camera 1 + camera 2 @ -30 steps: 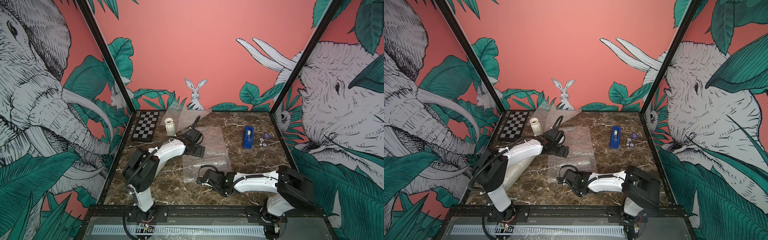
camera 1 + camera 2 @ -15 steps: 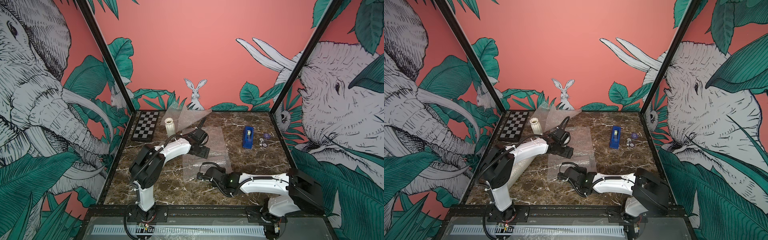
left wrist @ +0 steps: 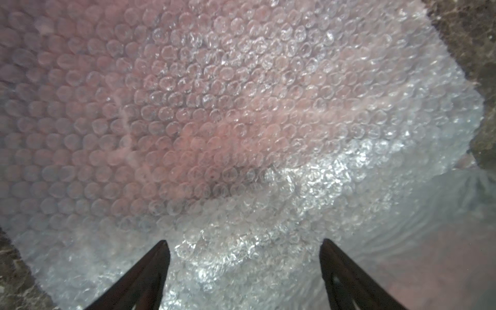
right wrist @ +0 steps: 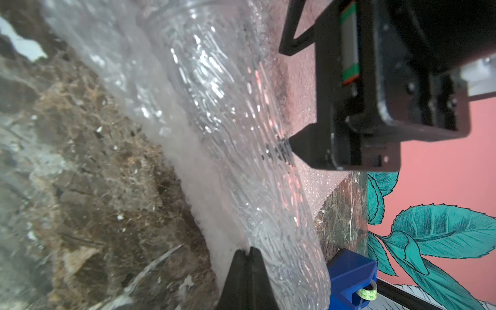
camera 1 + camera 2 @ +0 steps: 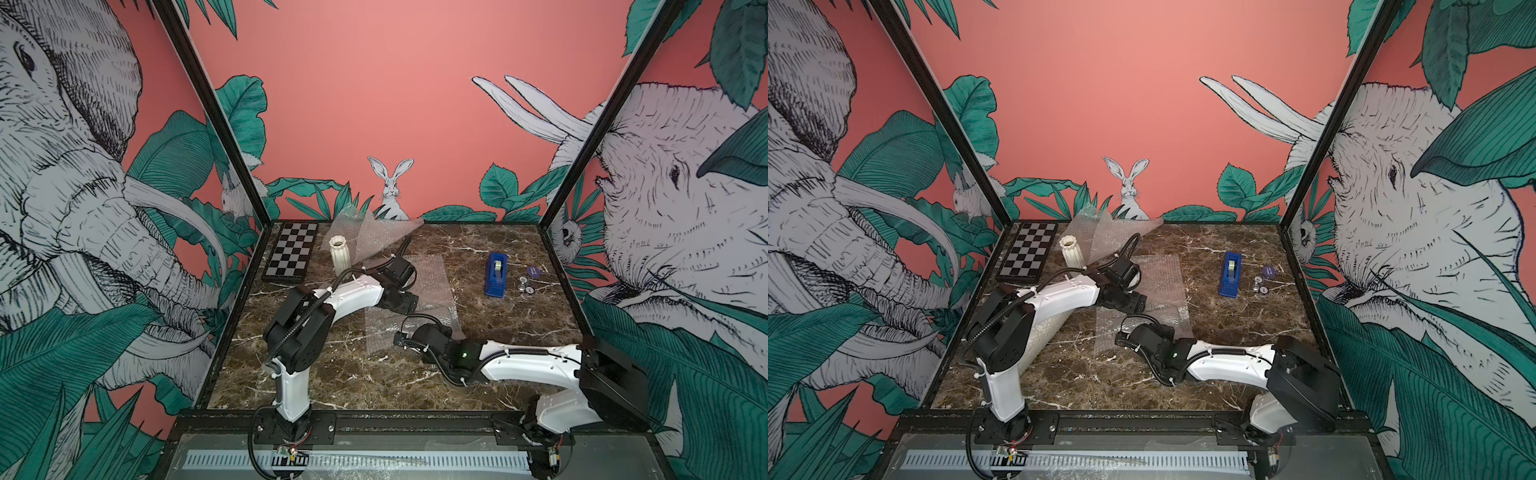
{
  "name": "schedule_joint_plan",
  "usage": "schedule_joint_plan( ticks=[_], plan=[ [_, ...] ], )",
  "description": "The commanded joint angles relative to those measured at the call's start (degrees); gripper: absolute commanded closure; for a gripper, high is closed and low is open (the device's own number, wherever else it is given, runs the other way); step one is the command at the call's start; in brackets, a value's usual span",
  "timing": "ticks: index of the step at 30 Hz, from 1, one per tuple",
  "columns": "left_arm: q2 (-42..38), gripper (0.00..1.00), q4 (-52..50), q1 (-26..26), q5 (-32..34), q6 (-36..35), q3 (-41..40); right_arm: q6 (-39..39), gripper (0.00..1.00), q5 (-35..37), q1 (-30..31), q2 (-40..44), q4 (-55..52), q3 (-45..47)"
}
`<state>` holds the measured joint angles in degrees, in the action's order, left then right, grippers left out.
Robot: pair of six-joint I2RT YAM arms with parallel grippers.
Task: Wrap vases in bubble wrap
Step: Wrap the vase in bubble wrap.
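The right fingers (image 4: 240, 271) pinch shut on the bubble wrap (image 3: 214, 107) edge, likely to draw it over the glass vase (image 4: 236, 120) lying on that sheet mid-way across the bench (image 5: 519, 332). The left fingers (image 3: 150, 268) hover spread wide above, seemingly ready to steady the roll.

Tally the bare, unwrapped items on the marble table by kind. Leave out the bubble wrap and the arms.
Vases: 2 (white fluted vase, clear glass vase)
Chequered board: 1
Blue tape dispenser: 1
Small round pieces: 4 (purple disc, three silvery round pieces)
Total: 8
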<state>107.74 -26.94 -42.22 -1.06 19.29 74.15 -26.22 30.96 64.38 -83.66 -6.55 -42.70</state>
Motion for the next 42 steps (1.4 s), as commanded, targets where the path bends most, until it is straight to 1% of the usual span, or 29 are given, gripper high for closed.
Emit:
schedule_joint_plan(
  ticks=[1,5,6,10,12,15,26,32,34,38,42],
  plan=[
    [0.0,0.12,-1.4,-0.1,-0.2,-1.1,1.3,-0.5,1.0,-0.3,-1.4,-1.7,2.4,-2.7],
    [0.2,0.12,-1.1,-0.1,0.0,-1.3,1.3,-0.3,1.0,-0.6,-2.6,-3.3,3.2,-3.6],
    [0.3,0.13,-1.0,-0.1,0.0,-1.4,1.3,-0.1,0.99,-0.7,-2.9,-3.5,3.5,-3.6],
    [0.3,0.13,-1.0,-0.1,0.6,-1.5,1.3,0.6,0.91,-0.7,-4.0,-4.1,4.6,-3.8],
    [0.4,0.13,-0.9,-0.1,0.8,-1.5,1.4,0.8,0.81,-0.6,-4.4,-4.0,5.6,-3.7],
    [0.4,0.13,-0.9,0.0,1.1,-1.5,1.5,1.4,0.76,-2.0,-5.5,-4.0,6.0,-3.5],
    [0.1,0.14,-1.4,0.3,2.3,-1.1,2.8,4.3,0.76,-7.5,-9.9,-4.6,5.2,-3.8],
    [-1.5,0.13,-0.9,1.7,1.2,0.2,3.2,5.1,0.75,-10.2,-11.8,-5.4,5.3,-3.5],
    [-2.3,0.13,-1.1,3.4,1.3,0.2,3.6,5.2,0.75,-10.7,-12.2,-5.7,5.6,-3.5],
    [-6.4,0.13,-1.5,4.1,2.9,-0.4,3.0,5.6,0.75,-11.5,-12.6,-6.0,6.5,-3.4],
    [-13.4,0.1,0.2,4.4,7.4,-0.6,-2.1,5.6,0.75,-11.7,-13.0,-6.8,6.7,-3.9]
  ],
)
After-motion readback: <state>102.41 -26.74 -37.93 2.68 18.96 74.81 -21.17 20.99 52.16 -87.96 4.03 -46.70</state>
